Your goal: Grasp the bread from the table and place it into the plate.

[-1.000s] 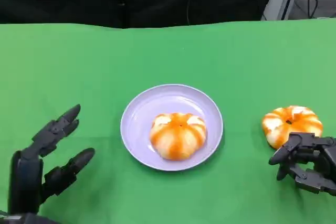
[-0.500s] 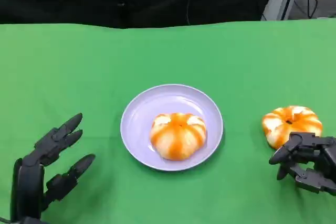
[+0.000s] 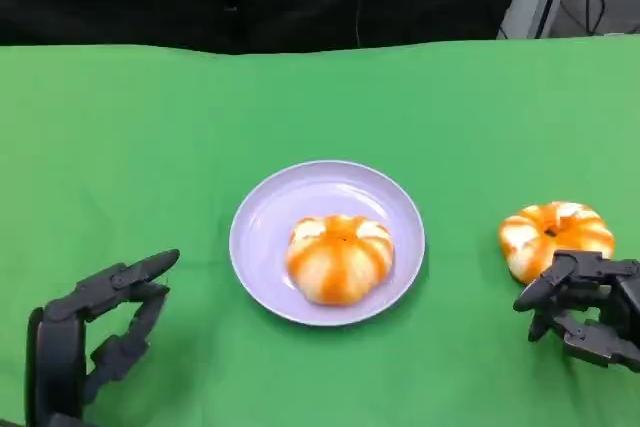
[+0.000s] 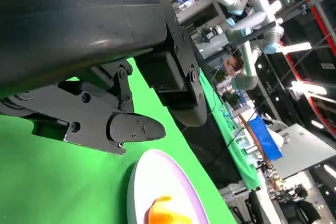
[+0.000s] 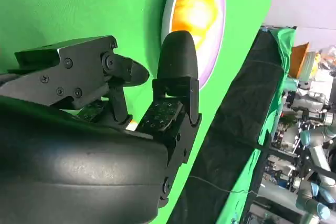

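There are 2 pieces of bread, 1 plate and 2 hands on the green table (image 3: 150, 137). The plate (image 3: 270, 207) is lilac and sits between the 2 hands, well apart from each. 1 orange-and-white bread in the plate (image 3: 339, 257) lies toward the plate's near rim; in the right wrist view it shows as an orange mound beyond the fingers, and the left wrist view catches just an orange edge of it on the plate's rim.

The bread on the table (image 3: 555, 237) lies directly beyond the right hand (image 3: 585, 312), on the side away from the robot. The right hand's fingers are curled in and hold nothing; 1 fingertip (image 3: 565, 267) overlaps the near edge of that bread in the head view, but whether it touches cannot be told.

The left hand (image 3: 90, 332) is on the far side of the plate from that bread, with green cloth between it and the plate. Its fingers are bent toward each other with a gap left between them, and nothing is in its grasp.
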Controlling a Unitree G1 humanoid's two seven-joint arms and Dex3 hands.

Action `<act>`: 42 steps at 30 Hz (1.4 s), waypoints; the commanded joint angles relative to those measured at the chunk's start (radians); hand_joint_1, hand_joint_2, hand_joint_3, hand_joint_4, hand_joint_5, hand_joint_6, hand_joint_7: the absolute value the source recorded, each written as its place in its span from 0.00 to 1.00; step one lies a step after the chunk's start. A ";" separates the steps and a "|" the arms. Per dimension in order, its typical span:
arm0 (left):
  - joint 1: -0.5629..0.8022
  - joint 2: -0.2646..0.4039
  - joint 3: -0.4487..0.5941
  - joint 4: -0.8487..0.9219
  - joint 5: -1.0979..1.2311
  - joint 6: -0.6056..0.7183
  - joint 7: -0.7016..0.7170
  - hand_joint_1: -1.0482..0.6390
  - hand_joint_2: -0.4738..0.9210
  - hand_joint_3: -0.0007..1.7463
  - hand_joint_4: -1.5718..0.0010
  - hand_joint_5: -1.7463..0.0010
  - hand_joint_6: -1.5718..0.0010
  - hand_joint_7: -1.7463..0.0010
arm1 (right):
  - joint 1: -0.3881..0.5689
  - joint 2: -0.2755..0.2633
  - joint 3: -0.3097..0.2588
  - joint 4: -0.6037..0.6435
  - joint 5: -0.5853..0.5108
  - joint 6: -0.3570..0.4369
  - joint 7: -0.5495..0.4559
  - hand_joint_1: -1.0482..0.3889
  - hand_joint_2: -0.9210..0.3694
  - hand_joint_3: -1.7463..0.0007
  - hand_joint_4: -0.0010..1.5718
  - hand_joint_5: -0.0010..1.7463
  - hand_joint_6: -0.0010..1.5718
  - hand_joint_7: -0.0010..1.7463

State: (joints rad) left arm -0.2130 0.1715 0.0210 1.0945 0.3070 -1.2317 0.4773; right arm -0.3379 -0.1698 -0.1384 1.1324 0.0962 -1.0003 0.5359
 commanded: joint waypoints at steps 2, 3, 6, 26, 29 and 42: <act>0.000 0.009 0.012 0.004 0.009 -0.005 0.008 0.59 1.00 0.23 0.51 0.37 0.30 0.92 | 0.004 -0.015 -0.010 -0.004 0.014 0.010 -0.001 0.77 0.07 0.64 0.56 0.79 0.61 0.53; 0.000 0.010 0.013 0.003 0.012 -0.004 0.011 0.59 1.00 0.24 0.51 0.37 0.30 0.92 | 0.004 -0.015 -0.011 -0.005 0.015 0.011 0.000 0.77 0.07 0.64 0.56 0.79 0.61 0.53; 0.002 0.012 0.013 -0.001 0.022 0.003 0.015 0.60 1.00 0.25 0.52 0.34 0.30 0.91 | 0.005 -0.015 -0.012 -0.005 0.019 0.014 0.008 0.77 0.07 0.64 0.56 0.79 0.61 0.53; 0.003 -0.002 0.013 -0.003 0.042 0.046 0.049 0.59 1.00 0.28 0.57 0.20 0.53 0.38 | 0.005 -0.017 -0.005 -0.009 0.007 0.005 -0.006 0.78 0.08 0.64 0.56 0.78 0.61 0.53; 0.003 -0.001 0.012 -0.003 0.042 0.045 0.048 0.59 1.00 0.28 0.57 0.19 0.53 0.37 | 0.005 -0.015 -0.005 -0.008 0.006 -0.001 -0.009 0.78 0.08 0.63 0.56 0.79 0.61 0.53; 0.007 0.008 0.006 -0.001 0.082 0.043 0.075 0.59 0.99 0.29 0.59 0.16 0.56 0.33 | 0.008 -0.010 -0.002 -0.010 0.006 0.001 -0.006 0.78 0.08 0.64 0.56 0.79 0.60 0.53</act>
State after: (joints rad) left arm -0.2129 0.1616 0.0257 1.0928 0.3829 -1.1925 0.5291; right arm -0.3379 -0.1695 -0.1365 1.1282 0.0976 -0.9917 0.5329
